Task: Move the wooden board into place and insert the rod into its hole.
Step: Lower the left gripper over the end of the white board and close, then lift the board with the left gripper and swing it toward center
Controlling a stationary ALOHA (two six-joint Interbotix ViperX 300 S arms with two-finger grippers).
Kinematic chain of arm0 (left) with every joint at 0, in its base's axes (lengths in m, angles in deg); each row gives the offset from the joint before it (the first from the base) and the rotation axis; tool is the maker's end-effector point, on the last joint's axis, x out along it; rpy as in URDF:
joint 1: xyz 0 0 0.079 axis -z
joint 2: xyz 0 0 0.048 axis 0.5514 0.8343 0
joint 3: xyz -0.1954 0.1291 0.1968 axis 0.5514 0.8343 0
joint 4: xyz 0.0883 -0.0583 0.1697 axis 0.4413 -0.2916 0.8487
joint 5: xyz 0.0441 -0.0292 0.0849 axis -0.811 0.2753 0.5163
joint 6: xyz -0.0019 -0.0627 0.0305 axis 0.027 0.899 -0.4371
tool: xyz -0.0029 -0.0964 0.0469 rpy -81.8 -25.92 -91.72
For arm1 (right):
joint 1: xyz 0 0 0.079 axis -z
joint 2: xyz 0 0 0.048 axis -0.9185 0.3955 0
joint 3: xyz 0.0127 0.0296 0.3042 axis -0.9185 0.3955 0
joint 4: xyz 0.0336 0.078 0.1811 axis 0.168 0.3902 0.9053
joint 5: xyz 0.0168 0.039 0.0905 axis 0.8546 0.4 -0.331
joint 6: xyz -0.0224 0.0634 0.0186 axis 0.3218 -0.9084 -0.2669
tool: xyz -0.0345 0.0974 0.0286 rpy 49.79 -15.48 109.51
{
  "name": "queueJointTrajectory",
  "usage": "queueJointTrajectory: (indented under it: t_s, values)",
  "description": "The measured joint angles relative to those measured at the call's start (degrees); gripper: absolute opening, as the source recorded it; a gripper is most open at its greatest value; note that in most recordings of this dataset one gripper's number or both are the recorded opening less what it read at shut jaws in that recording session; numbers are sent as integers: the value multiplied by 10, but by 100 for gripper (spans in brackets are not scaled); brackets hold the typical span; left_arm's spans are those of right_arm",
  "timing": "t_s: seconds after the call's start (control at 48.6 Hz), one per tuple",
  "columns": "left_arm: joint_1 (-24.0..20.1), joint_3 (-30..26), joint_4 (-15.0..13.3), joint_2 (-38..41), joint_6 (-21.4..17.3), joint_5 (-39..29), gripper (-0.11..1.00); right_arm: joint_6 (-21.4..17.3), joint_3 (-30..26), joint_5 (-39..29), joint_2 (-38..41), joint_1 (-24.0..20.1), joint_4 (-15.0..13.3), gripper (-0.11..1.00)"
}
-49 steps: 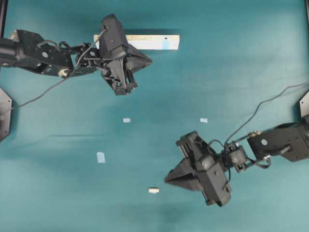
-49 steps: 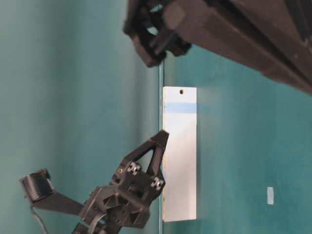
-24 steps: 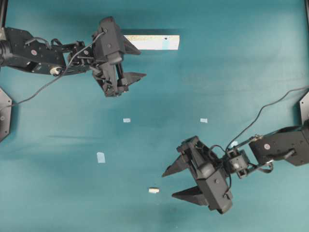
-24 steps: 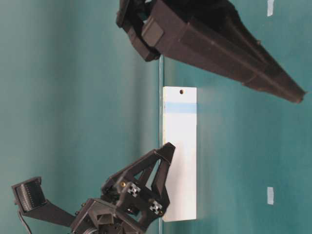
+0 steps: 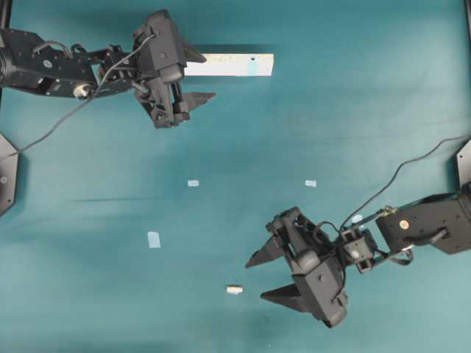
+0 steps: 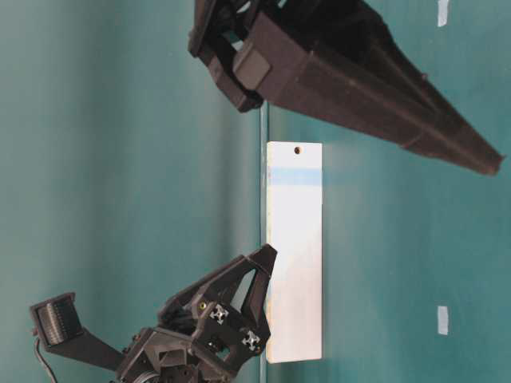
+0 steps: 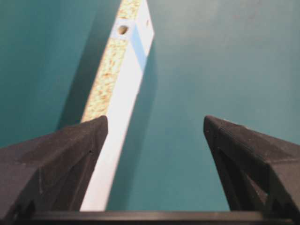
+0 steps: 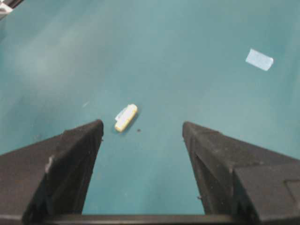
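Both jaws wide and empty, left gripper at wooden board's plain end, rod just beyond right gripper; tiny rod probably rolls if nudged.

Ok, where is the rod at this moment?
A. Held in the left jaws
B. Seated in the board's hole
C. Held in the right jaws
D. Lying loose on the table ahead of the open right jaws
D: the rod lies flat on the table, ahead of the open right gripper, nothing touching it.
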Motion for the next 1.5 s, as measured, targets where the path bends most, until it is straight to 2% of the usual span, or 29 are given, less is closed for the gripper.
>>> queueJointTrajectory:
  t_s: [0.329,0.494,0.947,1.502]
  values:
    - [-25,2,1,-12,-84,-20,91,0,-11,-16,4,0,1,80]
    - [-41,2,1,-10,-104,-21,91,0,-14,-22,5,0,1,80]
    - [-58,2,1,36,-111,-20,91,-33,-17,-41,5,1,1,81]
    - [-93,-28,4,93,-126,-15,91,-34,-17,-49,5,7,1,80]
